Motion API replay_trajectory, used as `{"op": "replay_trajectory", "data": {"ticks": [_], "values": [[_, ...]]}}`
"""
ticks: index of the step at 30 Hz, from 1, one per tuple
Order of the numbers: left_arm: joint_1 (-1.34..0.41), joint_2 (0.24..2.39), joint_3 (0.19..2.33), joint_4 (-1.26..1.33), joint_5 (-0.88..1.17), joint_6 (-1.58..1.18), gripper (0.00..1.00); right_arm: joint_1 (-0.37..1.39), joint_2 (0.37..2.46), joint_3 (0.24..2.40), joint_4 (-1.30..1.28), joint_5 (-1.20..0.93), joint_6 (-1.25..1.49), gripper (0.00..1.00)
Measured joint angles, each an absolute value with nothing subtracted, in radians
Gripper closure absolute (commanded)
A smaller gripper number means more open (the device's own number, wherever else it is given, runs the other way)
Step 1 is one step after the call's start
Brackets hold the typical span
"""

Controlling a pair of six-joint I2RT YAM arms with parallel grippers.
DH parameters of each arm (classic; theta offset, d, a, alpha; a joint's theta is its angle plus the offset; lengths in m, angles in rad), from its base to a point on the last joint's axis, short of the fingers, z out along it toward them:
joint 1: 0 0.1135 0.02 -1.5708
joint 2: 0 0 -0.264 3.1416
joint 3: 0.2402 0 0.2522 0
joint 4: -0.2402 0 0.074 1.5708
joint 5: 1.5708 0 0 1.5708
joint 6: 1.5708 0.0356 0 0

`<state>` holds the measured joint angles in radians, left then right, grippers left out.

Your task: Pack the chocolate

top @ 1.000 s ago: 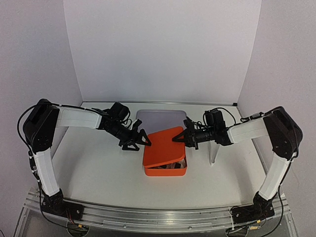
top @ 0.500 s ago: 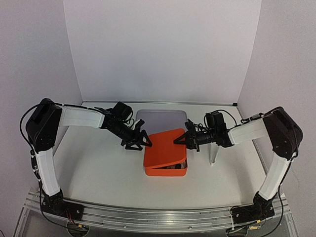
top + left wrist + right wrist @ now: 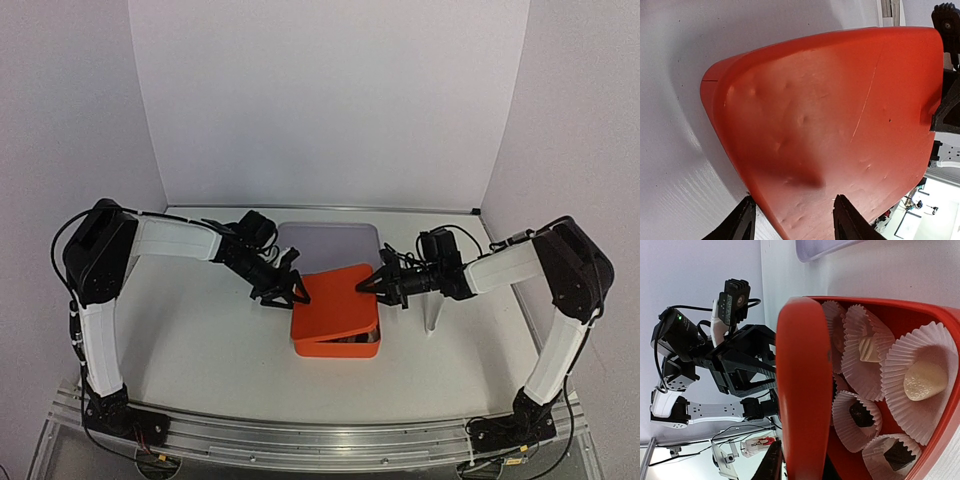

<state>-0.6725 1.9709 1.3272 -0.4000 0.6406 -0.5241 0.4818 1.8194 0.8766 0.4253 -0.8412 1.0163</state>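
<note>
around: grey tray [image 3: 325, 238] behind orange box [image 3: 335, 346] on counter [image 3: 200, 340] | tilted lid [image 3: 335, 297] over chocolate [image 3: 922, 380], in paper cups [image 3: 865, 327] inside box | left tool [image 3: 298, 292] spread astride lid corner | right tool [image 3: 373, 285] pinching lid rim | versus earlier: lid lower, left tool narrower

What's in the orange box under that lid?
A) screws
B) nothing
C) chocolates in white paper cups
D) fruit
C: the right wrist view shows dark and white chocolates in pleated cups inside the box, below the tilted lid.
</note>
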Motion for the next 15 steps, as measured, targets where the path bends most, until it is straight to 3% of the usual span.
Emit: {"op": "replay_trajectory", "data": {"ticks": [4,15], "values": [[-0.676,1.974,1.334,-0.41,0.632,-0.524,0.53,0.477,1.819,0.86,0.425,-0.835,1.009,0.81],[-0.687,1.986,1.366,-0.434,0.604,-0.522,0.58,0.465,1.817,0.822,0.389,-0.802,0.955,0.63]]}}
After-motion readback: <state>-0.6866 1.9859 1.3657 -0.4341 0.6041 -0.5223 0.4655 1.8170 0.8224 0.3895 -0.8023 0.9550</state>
